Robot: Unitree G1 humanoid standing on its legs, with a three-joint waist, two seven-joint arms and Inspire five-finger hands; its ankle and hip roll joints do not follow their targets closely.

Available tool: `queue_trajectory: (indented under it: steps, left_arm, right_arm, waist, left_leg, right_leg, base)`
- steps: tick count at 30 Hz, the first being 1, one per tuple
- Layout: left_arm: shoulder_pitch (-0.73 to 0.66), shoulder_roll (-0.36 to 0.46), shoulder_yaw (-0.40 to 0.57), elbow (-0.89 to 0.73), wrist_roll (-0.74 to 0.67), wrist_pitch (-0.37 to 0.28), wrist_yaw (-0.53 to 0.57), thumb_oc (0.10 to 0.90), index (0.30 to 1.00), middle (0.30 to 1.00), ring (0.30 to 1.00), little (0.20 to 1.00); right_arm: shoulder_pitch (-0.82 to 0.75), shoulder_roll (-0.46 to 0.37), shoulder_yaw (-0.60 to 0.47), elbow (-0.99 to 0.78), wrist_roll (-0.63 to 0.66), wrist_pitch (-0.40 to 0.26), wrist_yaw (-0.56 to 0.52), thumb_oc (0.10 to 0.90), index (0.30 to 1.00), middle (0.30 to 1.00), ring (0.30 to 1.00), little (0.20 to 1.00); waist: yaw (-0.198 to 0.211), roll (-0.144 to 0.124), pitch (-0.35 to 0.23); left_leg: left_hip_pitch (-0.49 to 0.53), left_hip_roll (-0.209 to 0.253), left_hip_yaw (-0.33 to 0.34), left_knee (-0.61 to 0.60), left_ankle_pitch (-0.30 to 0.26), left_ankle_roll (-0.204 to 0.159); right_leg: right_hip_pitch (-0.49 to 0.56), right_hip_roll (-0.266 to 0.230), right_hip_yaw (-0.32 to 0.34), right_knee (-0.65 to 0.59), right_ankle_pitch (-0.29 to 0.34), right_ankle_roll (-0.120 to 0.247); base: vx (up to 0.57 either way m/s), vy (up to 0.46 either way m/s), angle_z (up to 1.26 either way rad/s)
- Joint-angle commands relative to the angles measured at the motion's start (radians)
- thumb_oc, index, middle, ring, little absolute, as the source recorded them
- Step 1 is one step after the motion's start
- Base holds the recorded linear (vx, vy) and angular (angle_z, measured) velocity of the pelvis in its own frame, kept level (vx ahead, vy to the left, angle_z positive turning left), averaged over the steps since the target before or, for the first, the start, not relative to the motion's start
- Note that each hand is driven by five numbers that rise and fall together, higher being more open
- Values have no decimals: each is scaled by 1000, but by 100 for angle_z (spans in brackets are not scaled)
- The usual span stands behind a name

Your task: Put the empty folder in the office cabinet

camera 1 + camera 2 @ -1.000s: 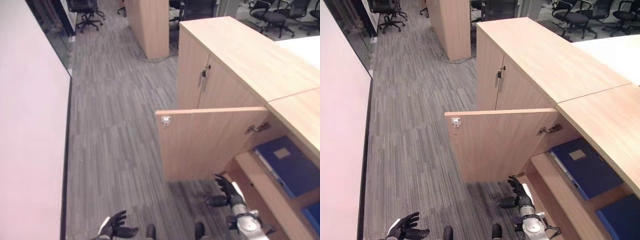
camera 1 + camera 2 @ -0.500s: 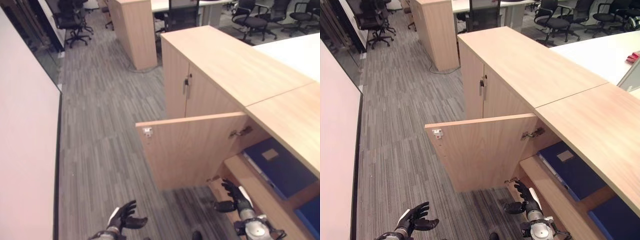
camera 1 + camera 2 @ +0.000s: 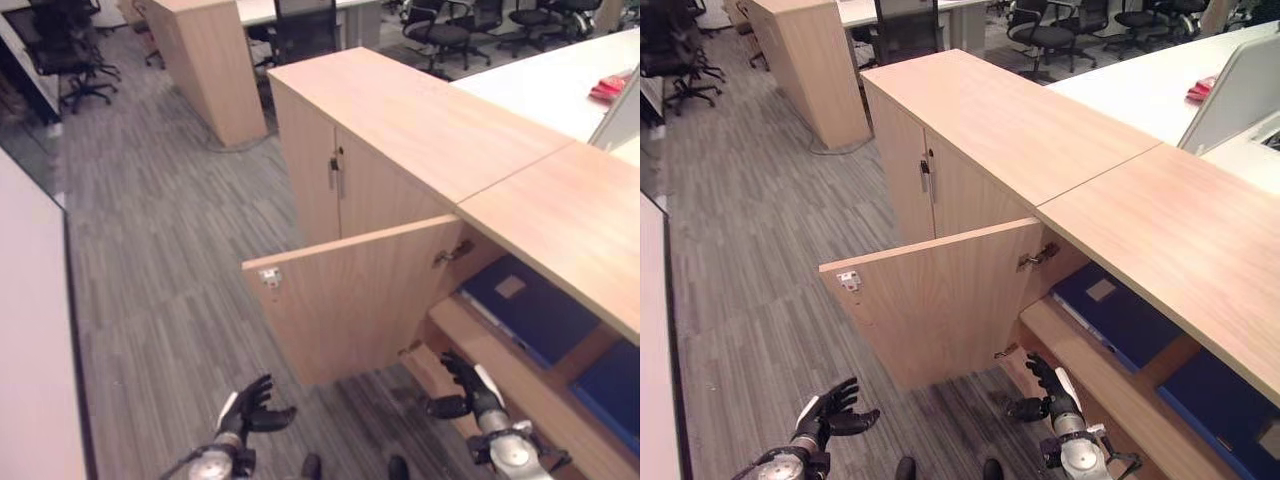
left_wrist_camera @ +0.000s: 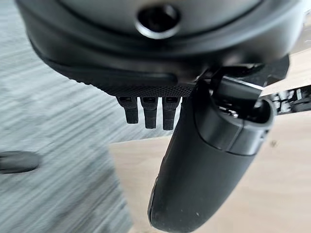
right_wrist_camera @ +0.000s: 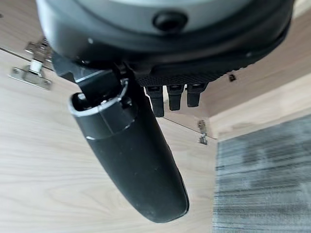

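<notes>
The cabinet door (image 3: 355, 300) stands swung open — behind it a blue folder (image 3: 525, 305) lies flat on the upper shelf (image 3: 520, 365). The right hand (image 3: 465, 385) hangs just below that door's hinge side, fingers spread, holding nothing. The left hand (image 3: 250, 408) floats over the carpet (image 3: 170, 270), close to the door's free edge, fingers relaxed, empty.

Showing pale wood on the cabinet (image 3: 400, 120) and open door (image 3: 350, 295), deep blue on the folder (image 3: 525, 305) inside, grey streaked stripes across the carpet (image 3: 170, 250), black on both hands (image 3: 825, 410).
</notes>
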Motion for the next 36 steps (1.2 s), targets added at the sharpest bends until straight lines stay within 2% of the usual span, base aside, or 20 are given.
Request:
queue_trajectory:
  steps: [1,14,23,26,32,36]
  left_arm:
    - [-88,70,64,-36,-46,-96,43,800,900,900,900,900]
    - [-144,128,147,29,-70,-108,77,800,900,900,900,900]
    - [-185,185,200,60,-93,-114,87,800,900,900,900,900]
    - [-202,226,224,67,-97,-117,89,800,900,900,900,900]
    - [-235,291,230,86,-85,-114,80,800,900,900,900,900]
    - [-263,331,197,62,-55,-115,56,800,900,900,900,900]
  right_arm:
    - [-45,-9,-13,-106,8,-74,0,800,900,900,900,900]
    - [-20,-12,-10,-128,15,-73,30,800,900,900,900,900]
    - [-2,-24,-9,-131,11,-73,53,800,900,900,900,900]
    - [0,-29,-8,-128,11,-75,62,800,900,900,900,900]
    - [-1,-40,3,-126,18,-78,78,800,900,900,900,900]
    - [1,-53,5,-122,16,-76,93,800,900,900,900,900]
  waist:
    - [-7,-4,-63]
    - [-31,-13,-92]
    - [-49,-13,-110]
    - [-57,-11,-116]
    - [-62,-10,-114]
    - [-72,-7,-114]
  left_leg:
    - [42,43,36,44,-85,-46]
    - [95,44,77,20,-101,-35]
    - [110,44,98,14,-105,-34]
    - [116,45,112,12,-107,-35]
    - [123,48,137,7,-105,-37]
    - [134,48,146,2,-116,-39]
  right_leg:
    - [25,-21,-42,103,-132,61]
    - [35,-29,-18,93,-122,74]
    - [33,-33,-3,84,-112,82]
    - [31,-34,3,73,-101,85]
    - [30,-31,5,68,-95,88]
    - [41,-32,0,59,-100,95]
  base:
    - [68,86,-1]
    - [17,46,-8]
    - [-2,26,-12]
    - [-18,10,-5]
    - [-8,12,-10]
    - [18,7,-1]
